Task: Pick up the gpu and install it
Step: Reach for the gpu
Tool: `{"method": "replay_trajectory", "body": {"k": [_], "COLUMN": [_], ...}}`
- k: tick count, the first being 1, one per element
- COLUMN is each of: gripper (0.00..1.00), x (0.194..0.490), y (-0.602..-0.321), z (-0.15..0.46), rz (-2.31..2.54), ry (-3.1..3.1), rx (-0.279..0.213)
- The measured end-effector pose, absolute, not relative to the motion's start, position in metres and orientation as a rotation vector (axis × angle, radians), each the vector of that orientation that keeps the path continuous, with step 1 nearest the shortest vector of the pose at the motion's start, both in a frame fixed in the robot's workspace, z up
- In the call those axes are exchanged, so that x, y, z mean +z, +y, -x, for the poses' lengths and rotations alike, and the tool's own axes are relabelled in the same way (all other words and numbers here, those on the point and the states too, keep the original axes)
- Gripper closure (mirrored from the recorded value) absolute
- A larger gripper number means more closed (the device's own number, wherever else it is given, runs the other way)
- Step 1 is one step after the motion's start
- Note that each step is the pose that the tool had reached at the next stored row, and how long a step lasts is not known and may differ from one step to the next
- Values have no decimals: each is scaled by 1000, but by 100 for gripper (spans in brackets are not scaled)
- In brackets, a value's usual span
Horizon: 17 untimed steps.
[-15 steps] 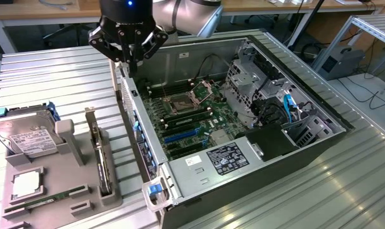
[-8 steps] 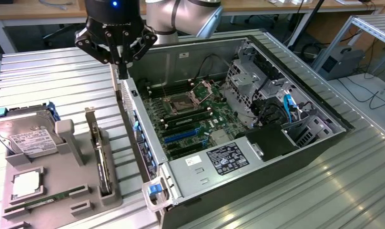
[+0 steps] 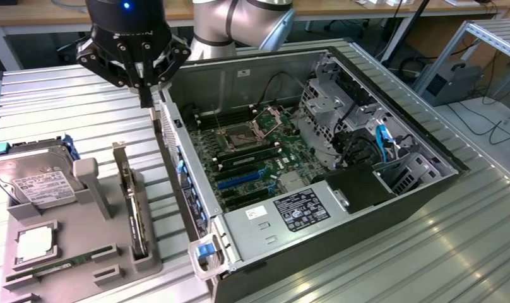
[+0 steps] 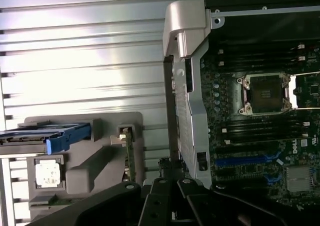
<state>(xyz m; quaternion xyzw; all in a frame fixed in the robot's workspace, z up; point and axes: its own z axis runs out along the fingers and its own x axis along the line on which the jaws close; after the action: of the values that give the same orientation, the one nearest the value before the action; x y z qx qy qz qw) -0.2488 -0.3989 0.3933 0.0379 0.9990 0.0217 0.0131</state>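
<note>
Gripper (image 3: pixel 144 93) poised above the case (image 3: pixel 172 142) wall, well apart from the gpu (image 3: pixel 134 221); clenched or released cannot be told.
The gpu stands on edge in the gray holder (image 3: pixel 70 228) slot, presumably presented for grasping.

gpu (image 3: pixel 136 218) in holder (image 3: pixel 70 235) (beside case (image 3: pixel 238 76))

Black pincer (image 3: pixel 144 101), silver-grey arm (image 3: pixel 238 22)

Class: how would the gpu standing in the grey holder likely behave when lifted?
Probably stiff: the gpu stands on edge in the grey holder without sagging. Likely light, being a thin board. Apt to tip once freed, since its edge is narrow and the slot seems to hold it upright.
</note>
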Motion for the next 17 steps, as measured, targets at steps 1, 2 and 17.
{"method": "replay_trajectory", "body": {"k": [1,2,17], "gripper": [89,89,89], "x": [393,393,393], "y": [-399,-399,-399], "z": [253,255,295], "rz": [-118,-118,-118], "ry": [3112,3113,3112], "rx": [68,68,68]}}
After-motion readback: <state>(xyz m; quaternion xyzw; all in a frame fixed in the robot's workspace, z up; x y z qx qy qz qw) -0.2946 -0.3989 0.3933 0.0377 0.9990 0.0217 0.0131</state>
